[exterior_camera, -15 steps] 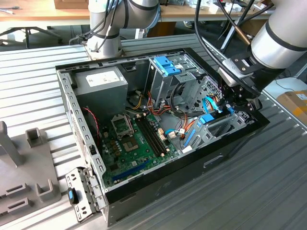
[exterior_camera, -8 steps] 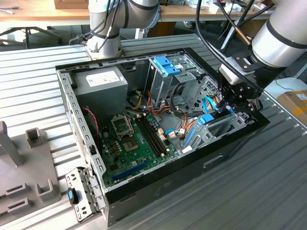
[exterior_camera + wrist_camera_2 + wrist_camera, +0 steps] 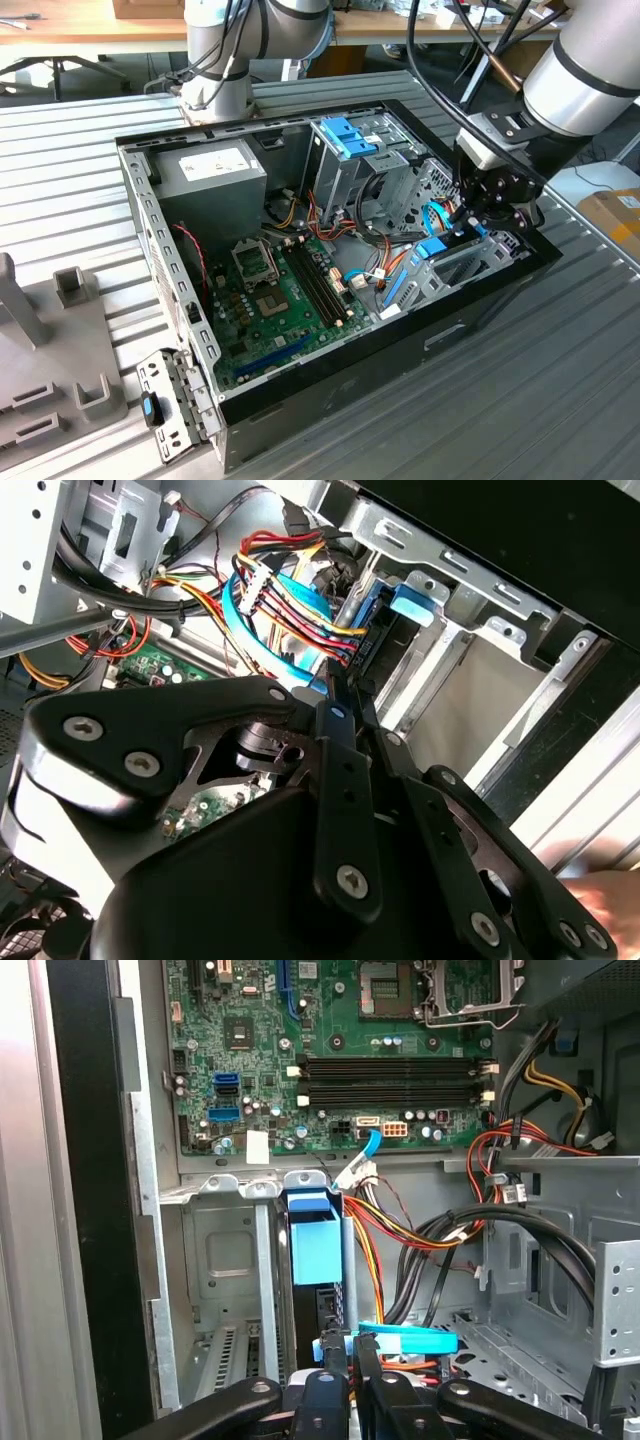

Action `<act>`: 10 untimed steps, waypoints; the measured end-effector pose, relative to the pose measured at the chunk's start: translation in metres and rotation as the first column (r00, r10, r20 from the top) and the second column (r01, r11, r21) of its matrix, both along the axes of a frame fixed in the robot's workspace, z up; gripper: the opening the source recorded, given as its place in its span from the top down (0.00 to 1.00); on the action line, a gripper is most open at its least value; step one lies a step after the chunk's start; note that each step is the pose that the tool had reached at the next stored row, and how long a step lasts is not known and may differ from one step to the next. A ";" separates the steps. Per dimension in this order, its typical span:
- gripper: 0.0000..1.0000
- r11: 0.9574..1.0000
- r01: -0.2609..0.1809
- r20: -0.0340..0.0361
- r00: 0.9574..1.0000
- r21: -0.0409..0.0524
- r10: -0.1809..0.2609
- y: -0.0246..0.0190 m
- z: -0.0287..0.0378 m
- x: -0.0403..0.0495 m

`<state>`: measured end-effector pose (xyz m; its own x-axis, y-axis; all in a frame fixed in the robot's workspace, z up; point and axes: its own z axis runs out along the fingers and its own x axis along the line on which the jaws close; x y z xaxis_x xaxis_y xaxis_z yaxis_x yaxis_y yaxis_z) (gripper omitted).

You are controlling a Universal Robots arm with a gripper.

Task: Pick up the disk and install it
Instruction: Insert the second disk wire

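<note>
Inside steel case (image 3: 150,215), blue-framed disk (image 3: 313,1245)

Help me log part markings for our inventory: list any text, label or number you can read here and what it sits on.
None can be read.
White label on the power supply: print too small to read.
Motherboard markings in the first wrist view: too blurred to read.
White sticker at the motherboard's edge: looks blank.

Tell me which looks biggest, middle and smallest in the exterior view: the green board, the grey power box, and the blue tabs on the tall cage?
Largest to smallest, as they look in the exterior view:
1. green board
2. grey power box
3. blue tabs
The power box sits farther from the camera, so it may look smaller than it really is.
</note>
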<state>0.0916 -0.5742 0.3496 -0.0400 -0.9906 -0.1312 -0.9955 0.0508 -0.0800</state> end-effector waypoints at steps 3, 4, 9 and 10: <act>0.82 1.000 0.000 0.000 1.000 0.000 0.000 0.0000 -0.0002 0.0000; 0.82 1.000 0.000 0.000 1.000 0.000 0.000 0.0000 -0.0010 0.0000; 0.82 1.000 0.000 0.000 1.000 0.000 0.000 0.0000 -0.0022 0.0000; 0.82 1.000 0.000 0.000 1.000 0.000 0.000 0.0000 -0.0037 0.0001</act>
<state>0.0916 -0.5742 0.3458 -0.0400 -0.9905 -0.1314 -0.9955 0.0508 -0.0797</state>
